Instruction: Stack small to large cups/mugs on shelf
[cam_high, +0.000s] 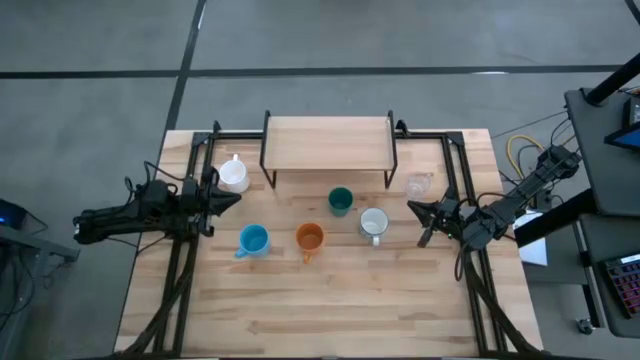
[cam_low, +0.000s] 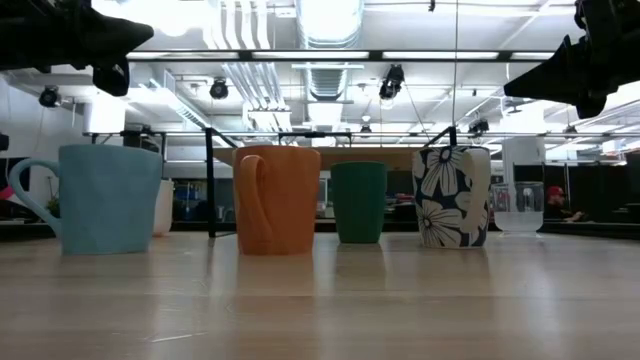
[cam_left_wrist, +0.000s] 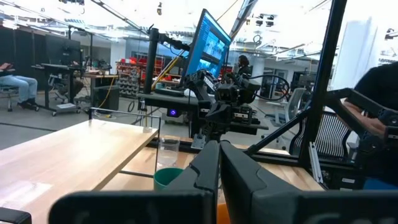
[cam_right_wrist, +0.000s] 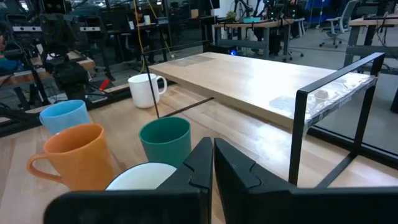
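hovering above the table, both arms are parked at its sides with nothing held. the left gripper (cam_high: 232, 199) is clenched on nothing, its fingers pressed together; the white mug (cam_high: 233, 175) stands just beside its tip, and the blue mug (cam_high: 253, 239) sits near it on the other side. the right gripper (cam_high: 415, 209) is likewise clenched and empty; the flowered white mug (cam_high: 373, 224) lies just ahead of its closed jaws, and the clear glass (cam_high: 418, 185) stands close beside them, near the shelf's leg.

the shelf (cam_high: 327, 143) is seen bare on top, well beyond both sets of jaws, so no cup is judged to have been placed yet. the teal cup (cam_high: 340, 201) and the orange mug (cam_high: 310, 238) rest between the two grippers, in front of the shelf. the cups are spread apart on the table (cam_high: 330, 310), presumably so that each can be approached without its neighbours being struck. the arms are kept raised, as the low view shows them above the rims, which leaves the cups clear. before any grasp the jaws would have to be opened.
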